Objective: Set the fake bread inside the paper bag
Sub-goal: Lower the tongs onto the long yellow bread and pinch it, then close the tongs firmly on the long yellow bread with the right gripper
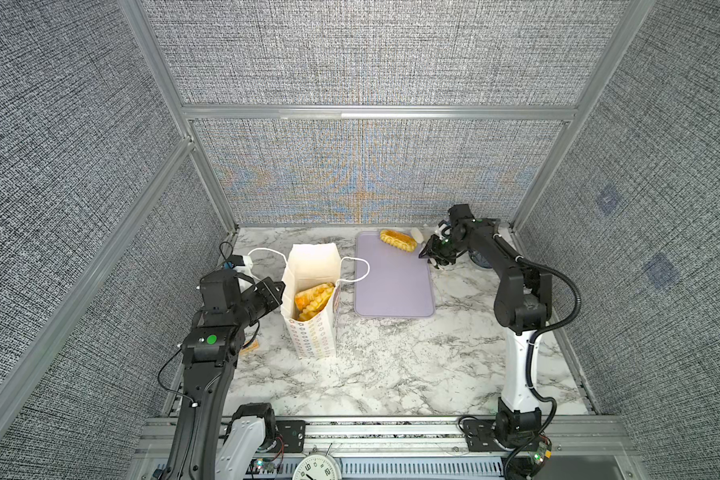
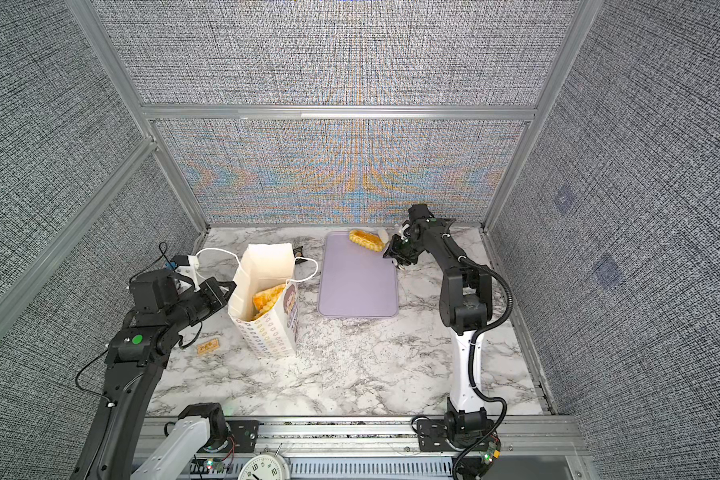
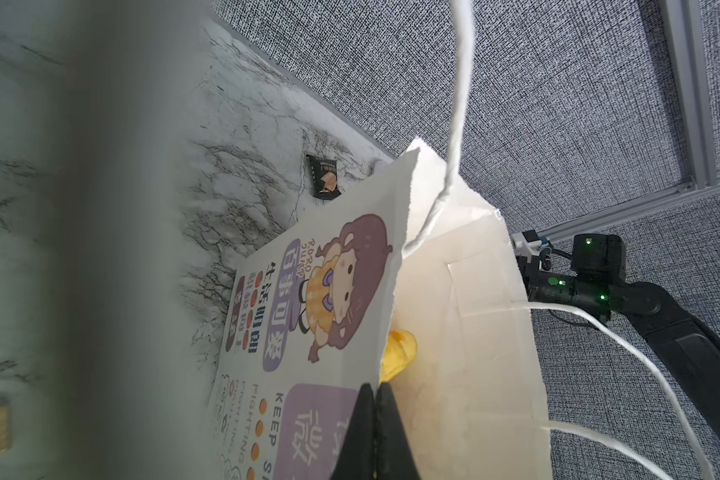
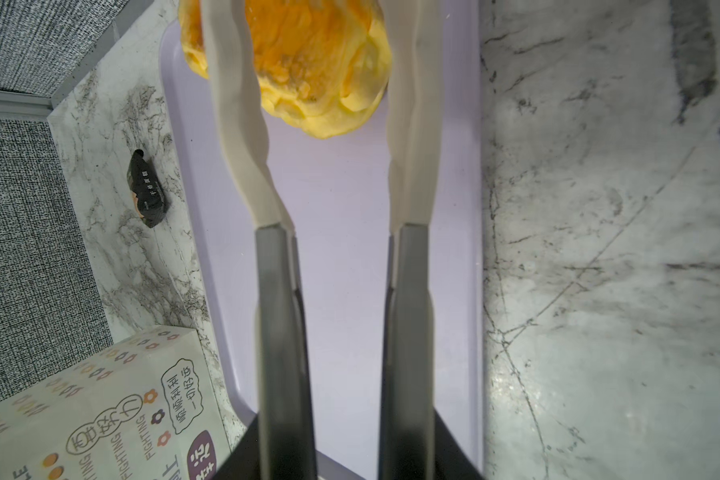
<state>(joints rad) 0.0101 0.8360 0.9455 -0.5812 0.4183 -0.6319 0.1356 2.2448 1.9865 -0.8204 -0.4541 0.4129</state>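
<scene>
On tray (image 1: pixel 391 286): right tool (image 4: pixel 314 25) part-open astride fake bread (image 1: pixel 398 240).

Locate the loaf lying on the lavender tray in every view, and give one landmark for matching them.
Both top views: the loaf lies at the far end of the lavender tray, right of centre.
Left wrist: not in it; the yellow bread there is inside the paper bag.
Right wrist: at the top edge, centre.
Shared landmark: the paper bag, in all four.
</scene>
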